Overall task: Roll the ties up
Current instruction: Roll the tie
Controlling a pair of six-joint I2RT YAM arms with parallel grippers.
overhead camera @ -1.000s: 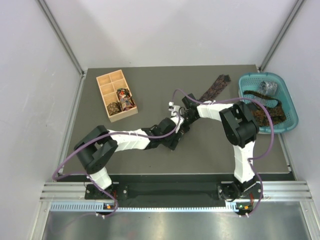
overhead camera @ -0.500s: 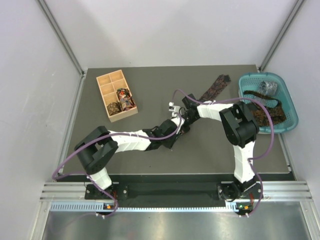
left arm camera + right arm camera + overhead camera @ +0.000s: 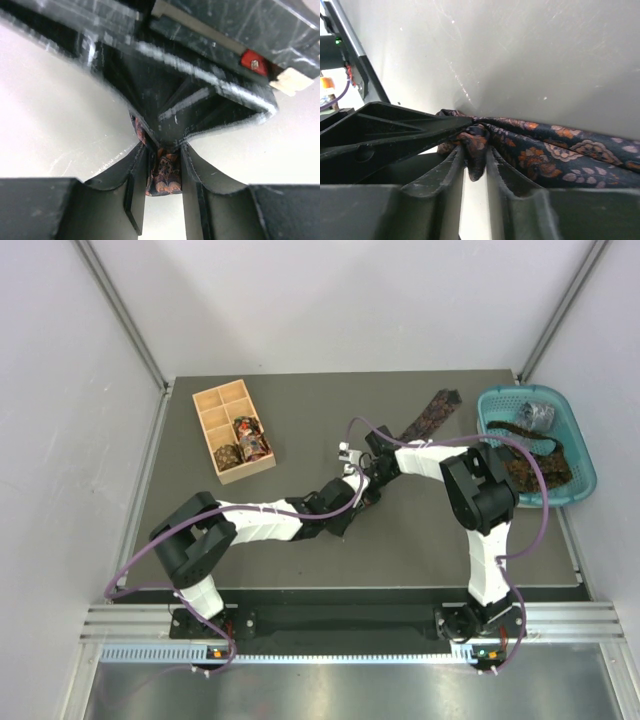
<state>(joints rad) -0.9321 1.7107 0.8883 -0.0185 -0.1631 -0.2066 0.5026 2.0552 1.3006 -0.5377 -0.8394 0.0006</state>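
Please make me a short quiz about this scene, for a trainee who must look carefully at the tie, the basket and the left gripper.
1. True or false: the basket is empty.
2. The tie stretched on the table has its far end nearest to: A the box, B the basket, C the arm bases.
3. What does the left gripper pinch between its fingers?

Key
1. False: it holds several ties.
2. B.
3. The tie, a bunched fold of its paisley fabric.
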